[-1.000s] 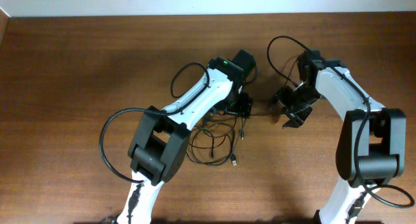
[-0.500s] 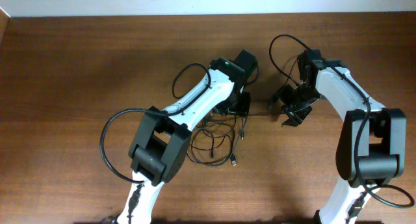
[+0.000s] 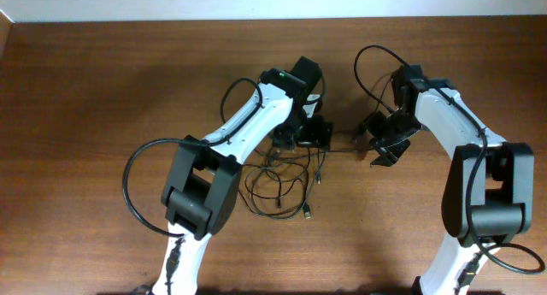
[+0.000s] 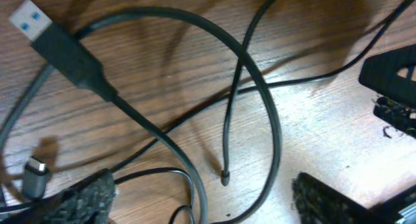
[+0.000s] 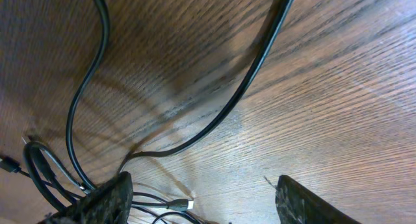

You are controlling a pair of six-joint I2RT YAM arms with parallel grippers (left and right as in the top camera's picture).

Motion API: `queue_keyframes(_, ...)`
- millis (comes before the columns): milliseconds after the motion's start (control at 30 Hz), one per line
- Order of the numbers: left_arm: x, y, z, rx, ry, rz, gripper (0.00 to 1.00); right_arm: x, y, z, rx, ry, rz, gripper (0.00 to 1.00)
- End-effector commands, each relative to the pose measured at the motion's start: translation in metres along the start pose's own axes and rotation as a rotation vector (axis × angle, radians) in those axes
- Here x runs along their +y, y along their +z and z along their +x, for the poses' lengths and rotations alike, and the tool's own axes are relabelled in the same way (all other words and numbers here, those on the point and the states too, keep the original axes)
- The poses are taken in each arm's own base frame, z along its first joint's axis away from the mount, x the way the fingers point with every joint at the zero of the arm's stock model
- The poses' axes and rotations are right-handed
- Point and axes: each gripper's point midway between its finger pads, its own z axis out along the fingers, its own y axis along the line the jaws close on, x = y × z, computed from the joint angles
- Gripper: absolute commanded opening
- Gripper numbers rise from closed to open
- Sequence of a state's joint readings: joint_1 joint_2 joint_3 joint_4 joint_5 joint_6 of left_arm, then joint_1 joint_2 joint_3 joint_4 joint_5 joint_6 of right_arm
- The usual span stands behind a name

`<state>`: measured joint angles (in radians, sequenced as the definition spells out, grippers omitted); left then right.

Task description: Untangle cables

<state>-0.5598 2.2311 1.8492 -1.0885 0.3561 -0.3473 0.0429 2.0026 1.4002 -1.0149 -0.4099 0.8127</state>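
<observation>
Cables (image 3: 282, 182) are seen bunched in overlapping loops mid-table (image 3: 102, 90), just near of the left gripper (image 3: 309, 139) — little judged done; one strand is stretched toward the right gripper (image 3: 382, 151); both grippers spread, nothing pinched — separation remains.

Dark brown wood-grain table (image 3: 85, 90)

No readable text, label or number on the cables (image 4: 78, 58), arms (image 3: 256, 128) or table (image 3: 85, 115)
</observation>
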Motion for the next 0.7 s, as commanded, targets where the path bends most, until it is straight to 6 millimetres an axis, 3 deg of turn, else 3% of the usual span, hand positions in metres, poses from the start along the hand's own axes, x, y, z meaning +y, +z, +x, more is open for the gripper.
queue_keyframes(0,-0.015,-0.001,0.003,-0.005,0.038,0.023,0.91,-0.001,0.001,0.002,0.001,0.006,0.005,0.71)
queue_keyframes(133,-0.018,0.007,-0.001,-0.042,0.071,-0.037,0.84,-0.001,0.001,0.002,0.001,0.005,0.005,0.71)
queue_keyframes(233,-0.022,0.026,0.007,-0.007,0.086,-0.060,0.66,-0.001,0.001,0.002,0.001,0.005,0.005,0.71)
queue_keyframes(267,-0.021,0.034,0.009,0.011,0.088,-0.067,0.48,-0.001,0.001,0.002,0.001,0.005,0.005,0.71)
queue_keyframes(300,-0.020,0.039,0.011,0.023,0.087,-0.071,0.14,-0.001,0.001,0.002,0.001,0.005,0.005,0.71)
queue_keyframes(333,-0.019,0.038,0.011,0.023,0.089,-0.071,0.00,-0.001,0.001,0.002,0.001,0.005,0.005,0.71)
queue_keyframes(533,0.003,0.021,-0.003,-0.002,0.032,-0.067,0.00,0.006,0.011,0.014,-0.007,-0.036,0.037,0.61)
queue_keyframes(667,0.013,0.018,-0.002,0.013,0.005,-0.076,0.00,0.003,0.019,0.016,-0.111,0.068,0.137,0.57)
